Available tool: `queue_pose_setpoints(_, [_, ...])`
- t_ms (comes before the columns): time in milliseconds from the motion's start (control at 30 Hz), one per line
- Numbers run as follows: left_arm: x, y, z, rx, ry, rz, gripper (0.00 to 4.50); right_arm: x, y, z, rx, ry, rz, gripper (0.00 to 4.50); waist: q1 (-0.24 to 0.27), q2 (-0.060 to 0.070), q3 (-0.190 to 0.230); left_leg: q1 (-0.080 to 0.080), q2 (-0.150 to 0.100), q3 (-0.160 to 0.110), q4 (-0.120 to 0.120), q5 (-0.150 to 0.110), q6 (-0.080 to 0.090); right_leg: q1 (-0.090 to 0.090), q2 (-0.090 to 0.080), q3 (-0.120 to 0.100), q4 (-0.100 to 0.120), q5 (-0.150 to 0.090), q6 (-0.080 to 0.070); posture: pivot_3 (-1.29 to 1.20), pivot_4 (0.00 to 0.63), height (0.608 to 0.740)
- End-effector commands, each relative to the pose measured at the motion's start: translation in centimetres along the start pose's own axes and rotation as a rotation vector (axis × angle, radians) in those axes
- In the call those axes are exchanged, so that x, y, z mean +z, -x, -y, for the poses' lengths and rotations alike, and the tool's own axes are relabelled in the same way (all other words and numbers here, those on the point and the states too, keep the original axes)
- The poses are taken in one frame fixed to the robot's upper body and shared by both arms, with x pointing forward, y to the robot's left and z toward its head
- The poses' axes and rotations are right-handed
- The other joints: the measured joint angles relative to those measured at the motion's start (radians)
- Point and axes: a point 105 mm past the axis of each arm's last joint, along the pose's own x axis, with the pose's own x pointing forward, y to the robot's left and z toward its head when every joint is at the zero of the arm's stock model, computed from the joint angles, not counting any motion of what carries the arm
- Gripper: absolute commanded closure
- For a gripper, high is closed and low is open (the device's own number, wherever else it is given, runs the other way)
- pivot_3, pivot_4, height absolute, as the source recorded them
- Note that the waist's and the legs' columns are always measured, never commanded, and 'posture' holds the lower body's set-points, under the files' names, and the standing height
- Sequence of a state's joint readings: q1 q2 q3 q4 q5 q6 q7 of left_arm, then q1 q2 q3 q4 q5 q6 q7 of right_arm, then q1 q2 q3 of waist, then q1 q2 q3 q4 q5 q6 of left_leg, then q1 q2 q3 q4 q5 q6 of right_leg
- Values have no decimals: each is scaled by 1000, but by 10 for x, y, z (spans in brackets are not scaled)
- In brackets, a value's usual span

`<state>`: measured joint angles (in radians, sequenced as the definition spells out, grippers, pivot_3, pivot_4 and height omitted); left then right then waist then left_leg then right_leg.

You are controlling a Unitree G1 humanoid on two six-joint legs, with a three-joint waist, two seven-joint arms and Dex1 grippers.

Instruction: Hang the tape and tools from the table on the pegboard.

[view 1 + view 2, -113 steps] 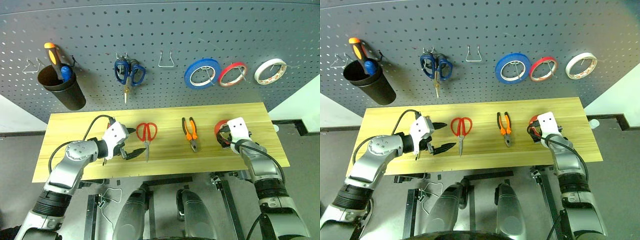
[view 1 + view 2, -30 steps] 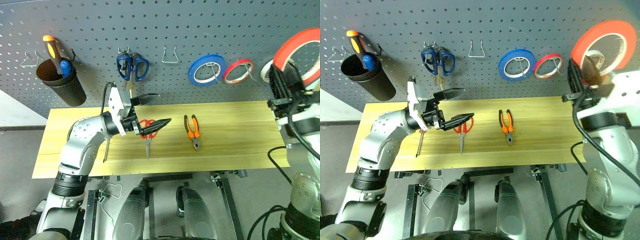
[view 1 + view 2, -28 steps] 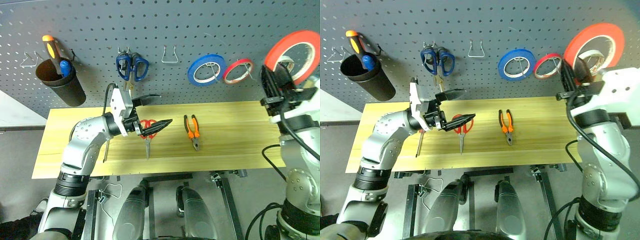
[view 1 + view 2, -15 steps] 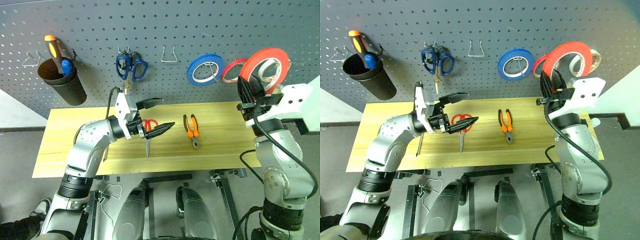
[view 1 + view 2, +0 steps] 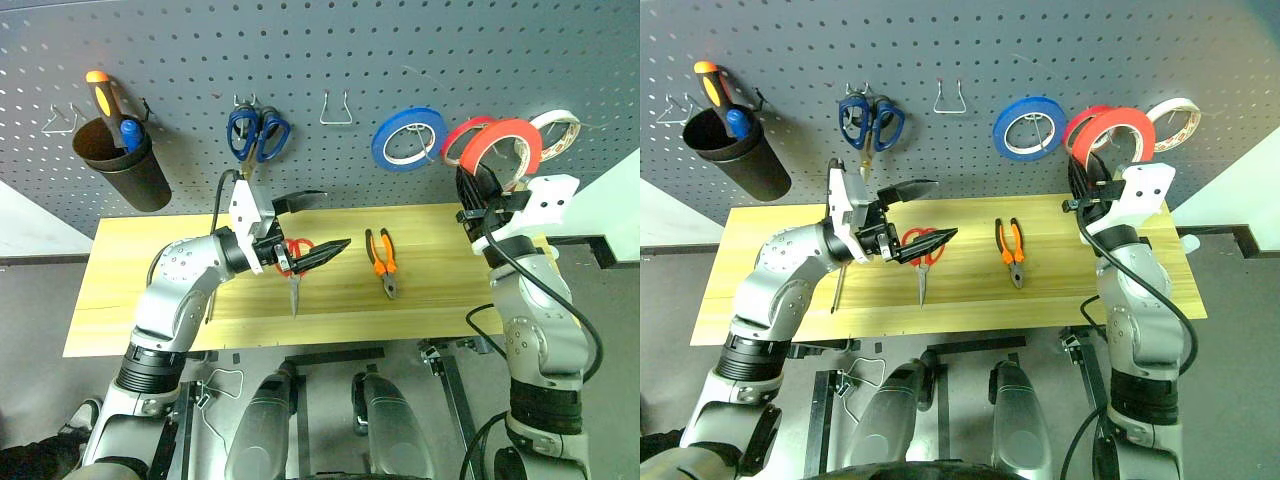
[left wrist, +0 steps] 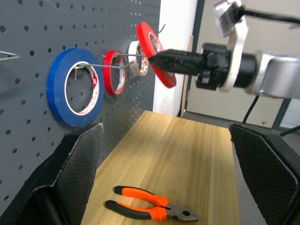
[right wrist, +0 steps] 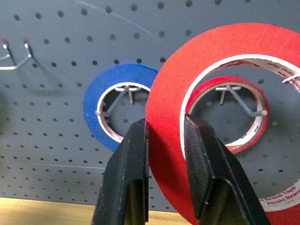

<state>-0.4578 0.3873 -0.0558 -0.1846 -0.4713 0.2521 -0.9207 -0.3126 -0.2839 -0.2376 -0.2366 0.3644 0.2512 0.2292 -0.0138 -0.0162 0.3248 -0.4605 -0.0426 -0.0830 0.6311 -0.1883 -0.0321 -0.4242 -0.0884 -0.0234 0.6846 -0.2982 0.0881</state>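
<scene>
Against the back wall, the grey pegboard [image 5: 300, 60] carries a black cup [image 5: 115, 175] with two screwdrivers, blue-handled scissors [image 5: 257, 135], an empty wire hook [image 5: 334, 108], a blue roll [image 5: 408, 138], a smaller red roll [image 7: 243, 112] and a white roll [image 5: 560, 125]. Below it, the wooden table [image 5: 150, 300] holds the red-handled scissors [image 5: 293, 262], the orange-and-black pliers [image 5: 384, 262] and the slim screwdriver [image 5: 838, 285], all lying flat and well apart. Raised before the board, the right gripper [image 7: 164, 136] pinches the rim of the bright red tape [image 7: 206, 51], held upright just in front of the smaller red roll's hook. Over the red-handled scissors, the left gripper [image 5: 305, 225] hovers with its fingers spread wide, holding nothing.
</scene>
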Motion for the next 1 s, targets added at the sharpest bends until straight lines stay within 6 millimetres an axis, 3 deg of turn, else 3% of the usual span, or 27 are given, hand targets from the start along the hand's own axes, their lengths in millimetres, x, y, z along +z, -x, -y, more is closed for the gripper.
queue_pose_setpoints(33, [15,-2,3,-14,-35,48,0,3,-9,11,0,21,46,3812,-1,0,0,0,0,0,0,0,0,0,0,0,0,0,0,61,335,703])
queue_pose_setpoints(167, [18,-2,2,-8,-41,51,0,-7,-19,16,-2,2,46,3812,1,0,0,0,0,0,0,0,0,0,0,0,0,0,0,74,328,703])
queue_pose_setpoints(433, [23,-2,0,13,-63,57,0,-25,-60,15,1,-4,44,3813,0,0,0,1,0,1,0,1,-1,0,0,0,2,0,0,94,318,703])
queue_pose_setpoints(600, [25,-2,-1,31,-71,61,0,-30,-68,21,-44,3,26,3813,1,0,0,1,0,1,0,1,-1,0,0,0,2,0,0,94,317,703])
queue_pose_setpoints(633, [25,-1,-1,34,-72,61,0,-32,-67,22,-45,16,16,3093,1,0,0,1,0,1,0,1,-2,0,0,0,2,0,0,94,317,703])
queue_pose_setpoints(733, [24,1,-1,46,-71,57,0,-45,-59,26,-80,72,-65,2258,3,0,0,1,0,1,0,1,-2,0,0,0,2,0,0,88,319,703])
queue_pose_setpoints(933, [21,3,1,72,-69,44,0,-79,-32,28,-67,221,-304,150,3,0,0,1,0,1,0,1,-2,0,0,1,2,0,0,80,327,703])
queue_pose_setpoints(1000, [18,4,2,81,-71,29,0,-97,-7,27,-38,260,-440,30,4,0,0,0,0,1,0,1,-2,-1,0,1,2,0,0,77,327,703])
